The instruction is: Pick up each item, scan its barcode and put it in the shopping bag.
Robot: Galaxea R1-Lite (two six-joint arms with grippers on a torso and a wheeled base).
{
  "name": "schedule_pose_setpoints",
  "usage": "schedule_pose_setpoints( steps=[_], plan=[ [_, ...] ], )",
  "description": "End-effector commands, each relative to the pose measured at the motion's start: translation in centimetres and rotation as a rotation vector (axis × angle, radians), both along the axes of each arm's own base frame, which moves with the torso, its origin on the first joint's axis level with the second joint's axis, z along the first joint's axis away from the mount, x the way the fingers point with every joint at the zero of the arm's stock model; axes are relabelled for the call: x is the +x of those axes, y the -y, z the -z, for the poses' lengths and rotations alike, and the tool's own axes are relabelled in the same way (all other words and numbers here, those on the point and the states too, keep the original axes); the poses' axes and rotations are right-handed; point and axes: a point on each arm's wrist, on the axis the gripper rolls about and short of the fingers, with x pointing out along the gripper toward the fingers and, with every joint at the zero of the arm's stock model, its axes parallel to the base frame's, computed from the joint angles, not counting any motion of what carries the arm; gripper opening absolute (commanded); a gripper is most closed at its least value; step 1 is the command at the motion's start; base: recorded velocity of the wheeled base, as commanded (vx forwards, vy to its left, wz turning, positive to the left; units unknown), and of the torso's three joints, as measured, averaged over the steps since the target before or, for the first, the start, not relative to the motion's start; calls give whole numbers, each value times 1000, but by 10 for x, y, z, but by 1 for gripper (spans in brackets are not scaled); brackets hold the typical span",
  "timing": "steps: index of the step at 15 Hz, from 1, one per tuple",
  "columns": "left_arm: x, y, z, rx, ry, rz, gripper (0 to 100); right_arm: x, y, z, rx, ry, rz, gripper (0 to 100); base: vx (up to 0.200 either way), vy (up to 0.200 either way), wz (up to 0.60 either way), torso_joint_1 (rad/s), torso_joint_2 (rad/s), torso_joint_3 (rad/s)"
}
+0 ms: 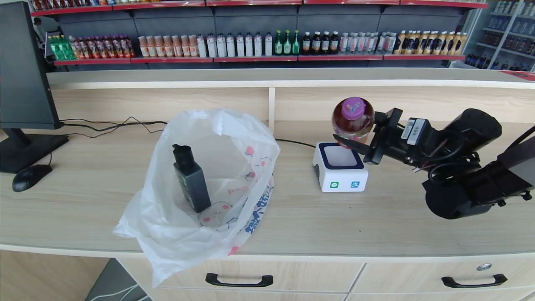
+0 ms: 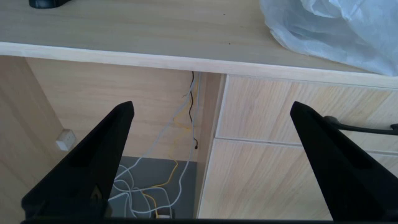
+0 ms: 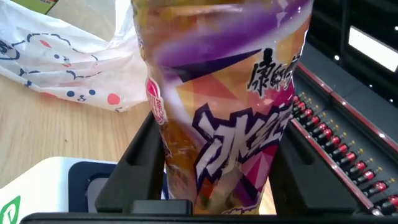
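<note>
Your right claw pinches the bottle upright just above the scanner; the shopping bag gapes on the counter to its left. Your left claw hangs spread, low.

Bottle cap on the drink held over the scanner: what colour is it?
Purple, slightly pinkish. The cap of the drink bottle shows best in the head view.

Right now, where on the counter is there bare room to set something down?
Bare counter lies between mouse and bag, and in front of the scanner. Crowded above the scanner, where the right gripper holds the bottle.
</note>
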Motion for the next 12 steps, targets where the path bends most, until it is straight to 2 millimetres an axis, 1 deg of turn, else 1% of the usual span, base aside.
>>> schedule_pose_setpoints(
  steps=[1, 4, 5, 7, 9, 10, 11, 12],
  plan=[
    [0, 0, 0, -1, -1, -1, 100, -6, 2, -6, 14, -1, 11, 0, 0, 0, 0, 0, 0, 0],
    [0, 0, 0, 1, -1, -1, 100, -12, 3, -5, 32, -49, 17, 0, 0, 0, 0, 0, 0, 0],
    [0, 0, 0, 1, -1, 0, 100, -17, 4, -8, 71, -85, 44, 0, 0, 0, 0, 0, 0, 0],
    [0, 0, 0, 1, -1, -1, 100, -29, 7, 0, 137, -214, 95, 0, 0, 0, 0, 0, 0, 0],
    [0, 0, 0, 2, -4, -1, 100, -46, 12, 9, 249, -352, 225, 0, -200, 0, 0, 2, 5, 5],
    [0, 0, 0, 4, -4, -1, 100, -52, 14, 11, 282, -388, 259, 0, -200, 0, 0, 12, 2, 2],
    [0, 0, 0, 2, -4, 0, 100, -59, 16, 10, 358, -447, 305, 0, -200, 0, 0, 12, 2, -7],
    [0, 0, 0, 2, -4, 0, 100, -60, 11, 9, 395, -472, 305, 0, -200, 0, 0, 2, 2, 2]
  ],
)
